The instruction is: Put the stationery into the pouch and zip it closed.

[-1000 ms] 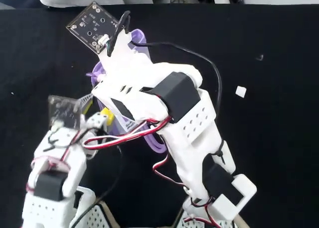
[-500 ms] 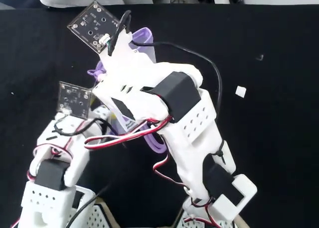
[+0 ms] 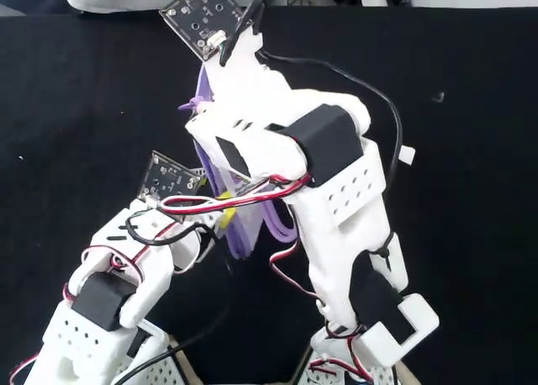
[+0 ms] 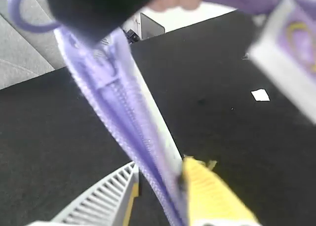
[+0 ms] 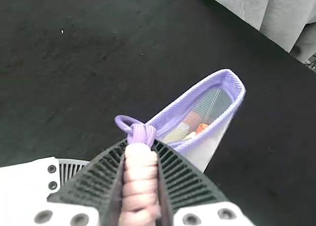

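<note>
Starting at the left, the left gripper (image 4: 159,172) is sitting low beside the pouch (image 4: 129,137). Its jaws are standing apart, one white and one yellow, with the pouch's zipper edge running down between them. That edge is touching the yellow jaw, and a dark gap is showing on the white side, so we are judging nothing is pinched there yet.

In the middle, the pouch is hanging upright from its top end. We cannot tell whether its lower end is touching the table (image 3: 471,82).

We are judging the pouch as light, soft and floppy, with a thin see-through wall and a purple fabric zipper band. It is likely to swing, twist and fold if pulled from one end. The best hold is looking like the stiffer zipper band at the end away from the slider, so the zip gets tension.

The mouth is gaping open in the right wrist view. The stationery (image 5: 195,130) is lying inside, an orange bit and some pale pieces, too small to name. Zipping is not yet done.

The right gripper (image 5: 140,146) is above, with its jaws clamped tight on the zipper pull (image 5: 139,176). The pull is a small corded tab, and we are guessing it could slip.

At the far right a small white scrap (image 3: 407,155) is lying on the table, well apart.
</note>
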Robot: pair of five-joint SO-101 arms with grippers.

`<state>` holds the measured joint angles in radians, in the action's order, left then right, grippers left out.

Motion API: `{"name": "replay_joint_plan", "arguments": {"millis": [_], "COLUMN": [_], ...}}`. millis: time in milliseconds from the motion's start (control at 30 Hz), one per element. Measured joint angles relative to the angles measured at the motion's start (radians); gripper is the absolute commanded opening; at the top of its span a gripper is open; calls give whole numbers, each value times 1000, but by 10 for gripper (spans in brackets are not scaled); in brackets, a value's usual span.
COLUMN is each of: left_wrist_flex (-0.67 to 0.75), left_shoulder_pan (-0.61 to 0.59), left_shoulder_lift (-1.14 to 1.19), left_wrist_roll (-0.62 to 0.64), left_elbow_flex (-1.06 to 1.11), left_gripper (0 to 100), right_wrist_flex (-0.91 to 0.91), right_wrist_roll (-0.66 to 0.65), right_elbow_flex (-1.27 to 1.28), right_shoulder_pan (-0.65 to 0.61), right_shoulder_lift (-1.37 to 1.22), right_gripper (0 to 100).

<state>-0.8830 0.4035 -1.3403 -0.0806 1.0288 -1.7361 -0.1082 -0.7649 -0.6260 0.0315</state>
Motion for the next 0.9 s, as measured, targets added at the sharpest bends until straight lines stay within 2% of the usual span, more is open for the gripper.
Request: {"name": "replay_joint_plan", "arguments": {"millis": [100,200,367,500,700,900], "left_wrist_flex": [11,48,74,72,28,-109], "left_shoulder_pan": [3,-9,-84,-91,-54,20], "left_shoulder_lift": [0,0,0,0,-58,-307], "left_wrist_roll": [2,2,49,69,69,66], "left_elbow_flex": [2,23,44,44,51,52], "left_gripper": [75,23,29,29,29,29], "right_wrist_flex": [0,0,0,0,0,-2], "right_wrist_roll": [0,0,0,0,-58,-109], "right_elbow_flex": [0,0,0,0,0,0], "right_shoulder_pan": [0,0,3,44,167,250], "right_shoulder_lift": [0,0,0,0,0,2], "right_gripper": [11,11,11,11,11,11]}}
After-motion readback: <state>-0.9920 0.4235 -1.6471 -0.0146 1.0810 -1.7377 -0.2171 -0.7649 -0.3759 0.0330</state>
